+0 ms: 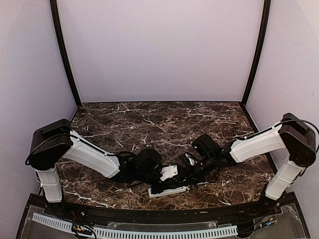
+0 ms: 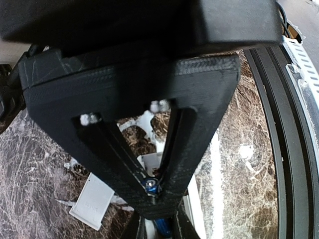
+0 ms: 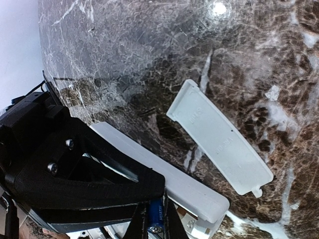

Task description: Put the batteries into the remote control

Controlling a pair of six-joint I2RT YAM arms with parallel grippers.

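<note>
Writing: the battery cover (image 3: 219,144) carries two short runs of raised lettering along its length, too faint to read.
Battery cover: a loose white panel lying flat on the marble table (image 3: 149,59). It is right of centre in the right wrist view and near the remote but not touching it. In the left wrist view it lies at the lower left.
Remote control (image 3: 187,189): a white bar lying on the table. In the top view it is at bottom centre, beneath the two meeting grippers. In the right wrist view it runs from left of centre down to the lower right.
Battery recess (image 3: 192,225): open at the remote's lower-right end in the right wrist view, with a glint of metal contact showing. The black fingers hide what lies inside.
Blue battery (image 3: 156,213): at the bottom centre of both wrist views, right by the remote's open end, with a silvery cap showing. I cannot tell whether it sits in the recess.
Right gripper (image 3: 156,225): clenched on the blue battery, with a finger tight against each side.
Left gripper (image 2: 158,230): its fingers are drawn in close on either side of the same battery. I cannot tell whether they press on it.
Arms: in the top view they come in from the left and right edges, and the grippers meet tip to tip at bottom centre.
</note>
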